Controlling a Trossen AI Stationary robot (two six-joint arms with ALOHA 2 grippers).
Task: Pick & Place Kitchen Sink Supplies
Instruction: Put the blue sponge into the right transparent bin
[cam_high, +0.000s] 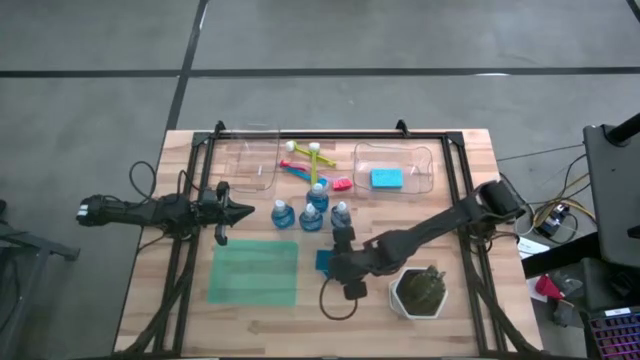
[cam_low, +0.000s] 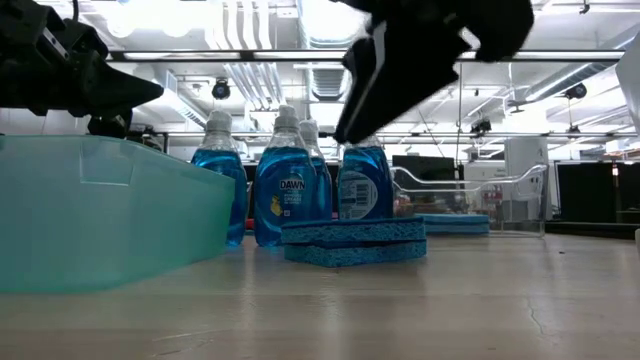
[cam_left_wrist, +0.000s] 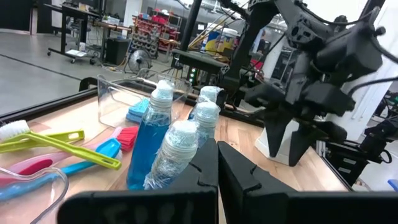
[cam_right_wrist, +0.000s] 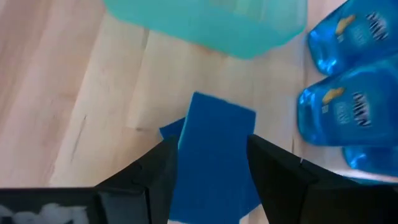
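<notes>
A stack of two blue sponges (cam_low: 355, 242) lies flat on the wooden table, just in front of several clear bottles of blue liquid (cam_high: 310, 210) standing upright. My right gripper (cam_right_wrist: 214, 168) hovers open above the stack's top sponge (cam_right_wrist: 214, 146). Its fingers slant down, one over each long side, clear of it in the low view (cam_low: 365, 95). Another blue sponge (cam_high: 386, 178) lies in the clear bin (cam_high: 395, 168) at the far right. Yellow-green, blue and pink brushes (cam_high: 310, 160) lie between the bins. My left gripper (cam_high: 243, 212) waits shut at the left, pointing level toward the bottles.
A translucent green bin (cam_high: 255, 272) lies near the front left, beside the sponge stack. A white hexagonal pot with a dark plant (cam_high: 418, 292) stands under my right arm. A second clear bin (cam_high: 250, 160) sits at the far left. Black rails (cam_high: 200, 200) frame the table.
</notes>
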